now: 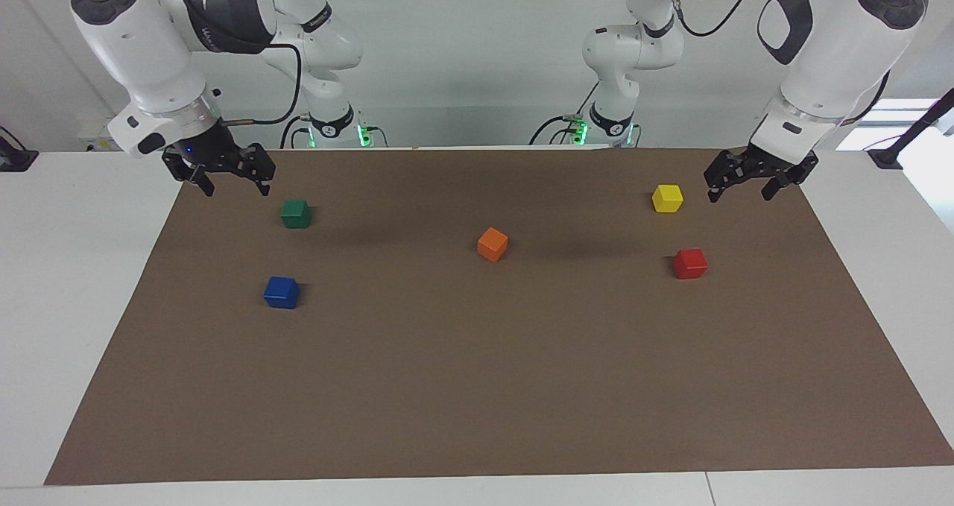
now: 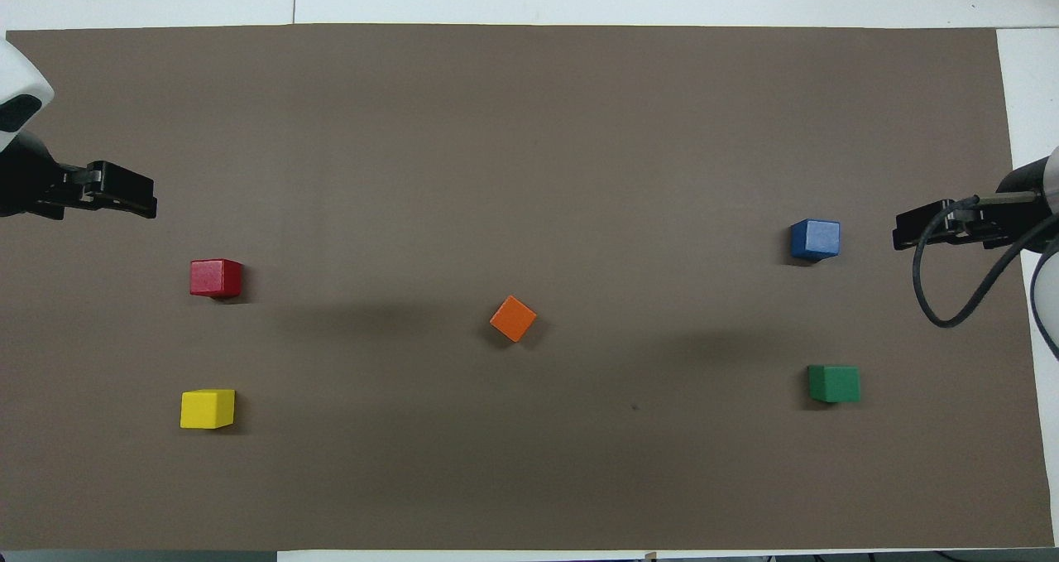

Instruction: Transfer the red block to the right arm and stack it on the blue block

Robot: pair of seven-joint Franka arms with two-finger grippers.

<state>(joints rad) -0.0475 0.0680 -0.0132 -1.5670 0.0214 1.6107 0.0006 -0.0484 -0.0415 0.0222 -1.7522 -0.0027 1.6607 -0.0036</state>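
**Red block waits for the left pincer's first grasp**

The red block (image 1: 690, 263) sits flat on the brown mat (image 1: 477, 387) toward the left arm's end of the tabletop (image 1: 74, 267), farther from the robots than the yellow block (image 1: 667, 197) and well apart from it. It is a small matte cube with crisp edges and plain faces. The left pincer (image 1: 745, 187) hangs empty with jaws wide over the mat's edge near the red block.

To do this step well, I judge it should descend square to two parallel faces and grip low enough to leave the upper part free for the handover.

The blue block (image 1: 282, 292), a cube of the same size, rests toward the right arm's end. There the right pincer (image 1: 232, 182) waits, wide and empty, above the mat near the blue block. The orange block (image 1: 492, 244) sits turned near the middle.
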